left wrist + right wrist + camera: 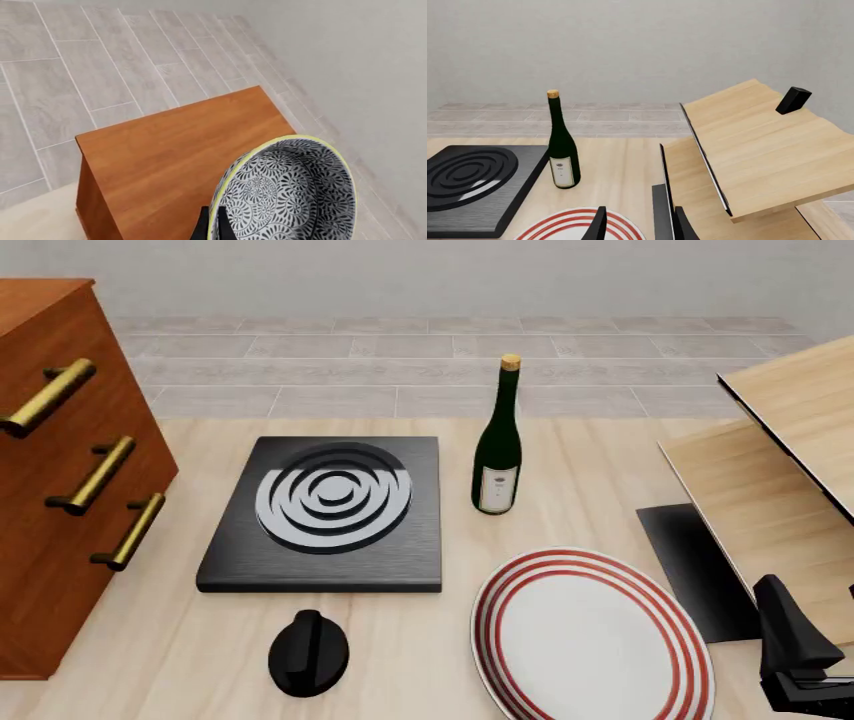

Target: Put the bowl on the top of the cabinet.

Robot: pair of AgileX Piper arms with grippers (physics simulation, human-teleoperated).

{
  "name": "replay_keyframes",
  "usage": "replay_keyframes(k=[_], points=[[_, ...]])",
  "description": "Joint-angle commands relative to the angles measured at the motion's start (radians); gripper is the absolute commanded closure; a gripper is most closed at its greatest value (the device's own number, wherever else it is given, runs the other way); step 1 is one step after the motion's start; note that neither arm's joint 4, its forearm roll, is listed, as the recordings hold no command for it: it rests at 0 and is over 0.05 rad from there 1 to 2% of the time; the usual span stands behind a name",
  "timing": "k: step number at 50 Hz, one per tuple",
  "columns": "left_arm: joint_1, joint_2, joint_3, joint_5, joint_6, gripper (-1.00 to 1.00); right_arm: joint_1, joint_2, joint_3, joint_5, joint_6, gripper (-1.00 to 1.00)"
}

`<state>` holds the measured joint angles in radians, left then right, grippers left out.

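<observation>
In the left wrist view, my left gripper (212,228) is shut on the rim of the bowl (287,195), a small round one with a black-and-white floral pattern and a yellow-green rim. It holds the bowl tilted on edge, just above the flat top of the reddish-brown cabinet (173,150). The cabinet (54,500) stands at the table's left edge in the front view, with three brass bar handles. The bowl and the left gripper are out of the front view. My right gripper (640,227) is open and empty, low at the front right (801,665).
A black hob (327,510) with grey rings lies in the middle. A green wine bottle (498,440) stands to its right. A large white plate (587,635) with red rings and a black knob (308,652) lie in front. Light-wood boards (787,470) with black edges stand at the right.
</observation>
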<state>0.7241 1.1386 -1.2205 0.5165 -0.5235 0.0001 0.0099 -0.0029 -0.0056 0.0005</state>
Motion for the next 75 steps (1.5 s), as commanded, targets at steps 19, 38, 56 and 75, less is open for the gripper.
replay_keyframes(k=[19,38,56,75], points=[[0.028,0.024,-0.014,-0.001,0.057,-1.0,0.0,0.0,0.0,0.0,0.0,-1.0],[0.026,-0.013,-0.013,-0.009,0.063,-1.0,0.0,0.0,0.0,0.0,0.0,-1.0],[0.018,-0.127,-0.057,0.03,0.031,-1.0,0.0,0.0,0.0,0.0,0.0,-1.0],[0.008,-0.159,-0.066,0.042,0.034,-1.0,0.0,0.0,0.0,0.0,0.0,-1.0]])
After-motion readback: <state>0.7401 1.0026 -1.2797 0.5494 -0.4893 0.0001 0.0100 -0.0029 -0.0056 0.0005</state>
